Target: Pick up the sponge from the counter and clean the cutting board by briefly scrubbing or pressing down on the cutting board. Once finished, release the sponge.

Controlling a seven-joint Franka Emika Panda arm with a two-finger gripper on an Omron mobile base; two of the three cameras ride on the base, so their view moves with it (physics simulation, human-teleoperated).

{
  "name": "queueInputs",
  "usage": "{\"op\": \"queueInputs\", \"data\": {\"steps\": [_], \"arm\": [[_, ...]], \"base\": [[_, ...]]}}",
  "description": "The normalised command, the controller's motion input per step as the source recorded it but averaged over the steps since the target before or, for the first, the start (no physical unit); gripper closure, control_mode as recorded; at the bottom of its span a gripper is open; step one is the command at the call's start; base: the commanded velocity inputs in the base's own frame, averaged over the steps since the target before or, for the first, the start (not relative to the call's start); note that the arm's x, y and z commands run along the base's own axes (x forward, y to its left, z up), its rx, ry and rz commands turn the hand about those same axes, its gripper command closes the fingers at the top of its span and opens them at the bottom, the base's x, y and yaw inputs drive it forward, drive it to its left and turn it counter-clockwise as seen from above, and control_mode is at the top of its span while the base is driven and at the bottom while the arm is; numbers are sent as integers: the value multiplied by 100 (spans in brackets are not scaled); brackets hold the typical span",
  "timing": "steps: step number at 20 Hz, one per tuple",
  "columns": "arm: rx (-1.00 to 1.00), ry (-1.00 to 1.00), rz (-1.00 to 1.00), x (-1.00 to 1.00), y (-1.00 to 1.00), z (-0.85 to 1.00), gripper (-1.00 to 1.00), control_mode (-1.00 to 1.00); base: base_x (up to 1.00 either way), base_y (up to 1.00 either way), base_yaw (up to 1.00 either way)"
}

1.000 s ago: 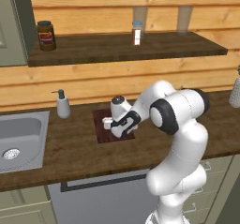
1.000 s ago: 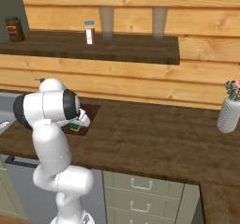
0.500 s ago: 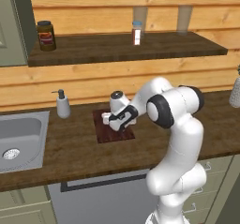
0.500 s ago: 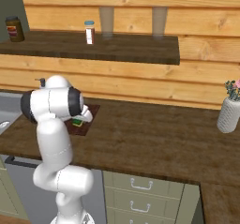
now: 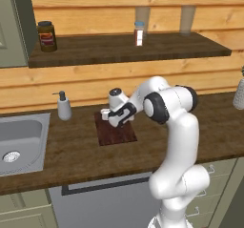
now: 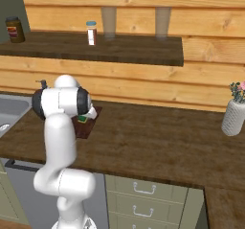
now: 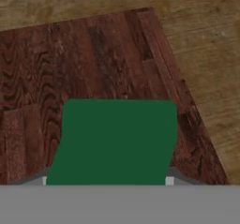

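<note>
The cutting board lies on the counter, a dark reddish wooden rectangle just right of the sink. My gripper hangs low over the board's back left part, shut on the sponge. In the right base view a bit of the green sponge peeks out beside the arm above the cutting board. From the hand view the sponge is a green block in the lower middle, with the cutting board under it and lighter counter to the right. Whether the sponge touches the board I cannot tell.
A soap dispenser stands left of the board, next to the grey sink. The shelf above carries a dark jar and a small bottle. A vase with flowers stands far right on the counter.
The gripper has slid a little toward the back left of the board with the sponge in it. The board has stayed put.
</note>
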Motion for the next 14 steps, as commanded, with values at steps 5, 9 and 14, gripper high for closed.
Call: {"op": "queueInputs", "data": {"steps": [5,9,14], "arm": [[0,0,0,47,27,0,100,-100],[-1,0,0,39,31,0,100,-100],[-8,0,0,7,25,-15,100,-100]], "base": [[0,0,0],[0,0,0],[0,0,0]]}}
